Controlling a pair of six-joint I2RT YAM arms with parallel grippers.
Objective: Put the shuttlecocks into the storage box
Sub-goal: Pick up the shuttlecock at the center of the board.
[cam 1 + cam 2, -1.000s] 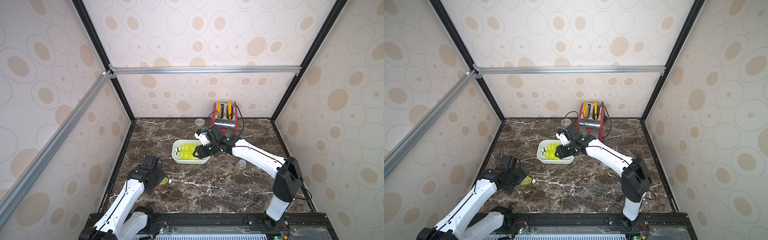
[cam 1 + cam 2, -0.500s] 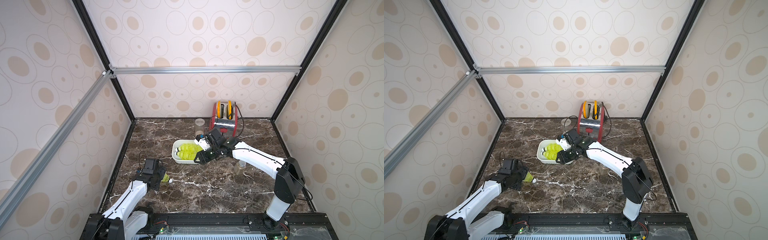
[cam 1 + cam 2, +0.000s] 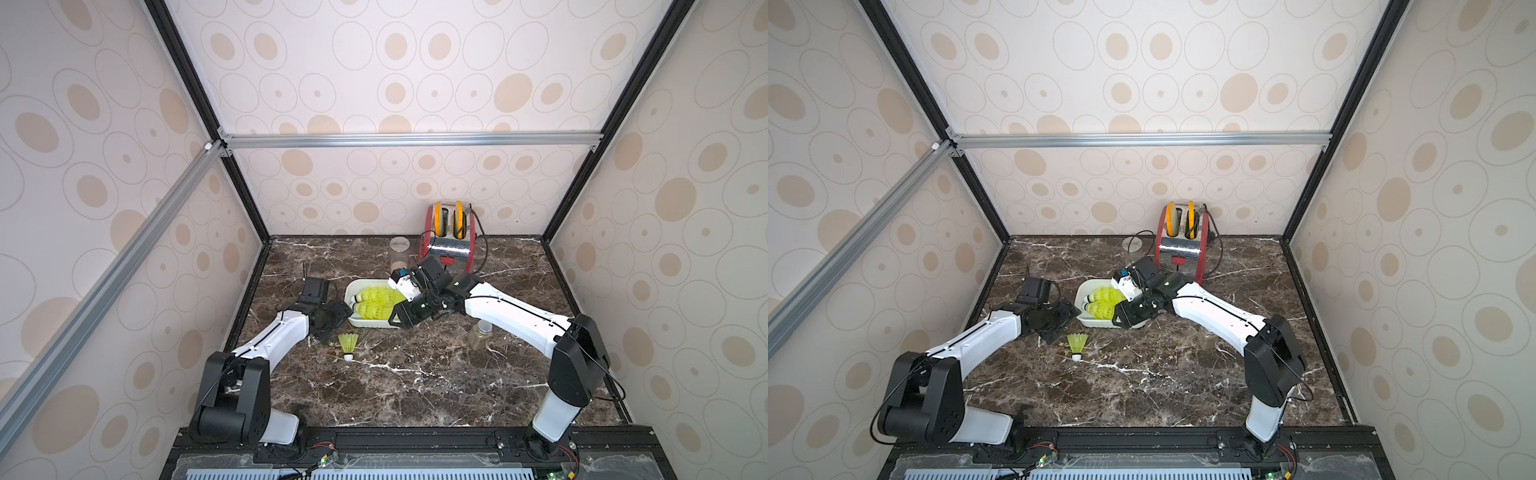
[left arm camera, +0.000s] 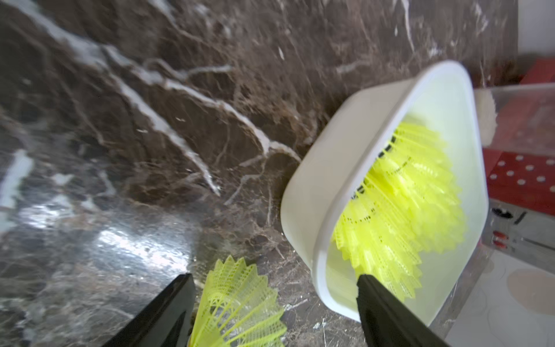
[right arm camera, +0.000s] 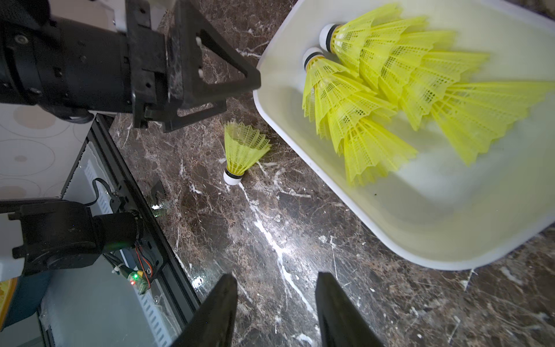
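Top views, step in hand: last pick. One loose shuttlecock (image 3: 348,344) lies on the table (image 3: 415,374), just beside the near rim of the storage box (image 3: 351,291), cork end pointing away from it. The nested shuttlecocks (image 3: 379,301) are already inside the box.
Top views, my tools: my left gripper (image 3: 334,326) is low beside the loose one, jaws spread, nothing held. My right gripper (image 3: 1117,320) sits at the box's near corner, also empty.
Left wrist view, position: the loose shuttlecock (image 4: 237,303) lies between my left gripper's (image 4: 274,275) spread jaws, its skirt close to one finger and not pinched. The other finger crosses in front of the storage box (image 4: 354,168); I cannot tell whether it touches the rim.
Right wrist view, state: my right gripper (image 5: 276,276) has its jaws parted over bare table, gripping nothing. From here the loose shuttlecock (image 5: 243,150) is apart from the box wall (image 5: 300,144), and one left finger (image 5: 252,82) is right at the box corner.
Next move, my judgement: centre the left jaws on the skirt, clear of the rim, close gently because the mesh looks soft, then lift over the rim and release beside the nested stack (image 5: 375,90).
Risk: closing as I stand could nudge the box or flick the shuttlecock away.
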